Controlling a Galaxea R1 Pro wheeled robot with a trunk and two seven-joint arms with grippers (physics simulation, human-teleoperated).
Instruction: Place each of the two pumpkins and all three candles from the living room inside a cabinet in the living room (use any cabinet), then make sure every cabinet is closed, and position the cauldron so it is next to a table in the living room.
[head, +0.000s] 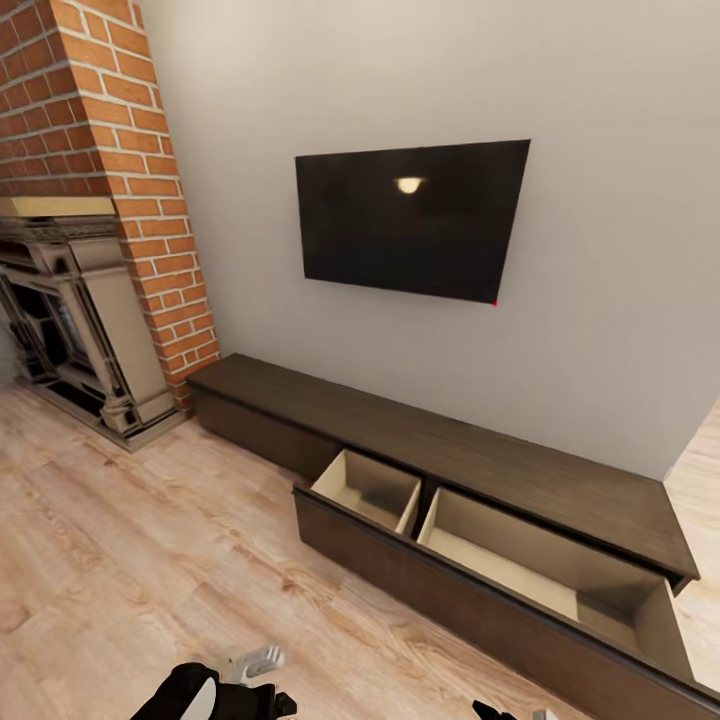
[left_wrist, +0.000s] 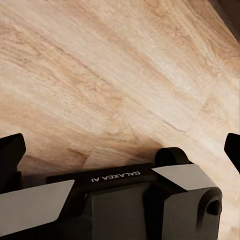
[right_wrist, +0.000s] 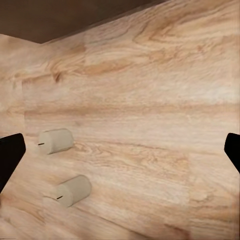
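Down at the bottom edge of the head view, the left arm's dark housing and pale gripper (head: 258, 664) poke in over the wood floor (head: 120, 560). From the left wrist camera its black fingertips (left_wrist: 11, 155) sit at the far sides of the picture, so the jaws are spread wide with nothing between them but floorboards; the robot's own grey-and-black body lies below.

Further left in the room stands a brick chimney (head: 110, 150) with an ornate grey fireplace (head: 70, 320) at its foot. Moving right, a dark screen (head: 412, 218) hangs on the pale wall, and beneath it runs the long, low, dark-brown cabinet (head: 440, 445). Its wide drawer (head: 420, 560) is pulled out, showing two pale beige compartments; nothing can be seen lying in either.

Right of that, at the bottom edge, only a sliver of the right gripper (head: 510, 713) shows. From its wrist camera the fingertips (right_wrist: 10, 160) also stand far apart, jaws wide and holding nothing. Two candles lie on their sides on the floor ahead of those jaws, one (right_wrist: 56, 141) close to one fingertip, the other (right_wrist: 74, 190) just beside the first; neither is touched by the fingers. A dark cabinet edge (right_wrist: 70, 17) crosses the far corner.
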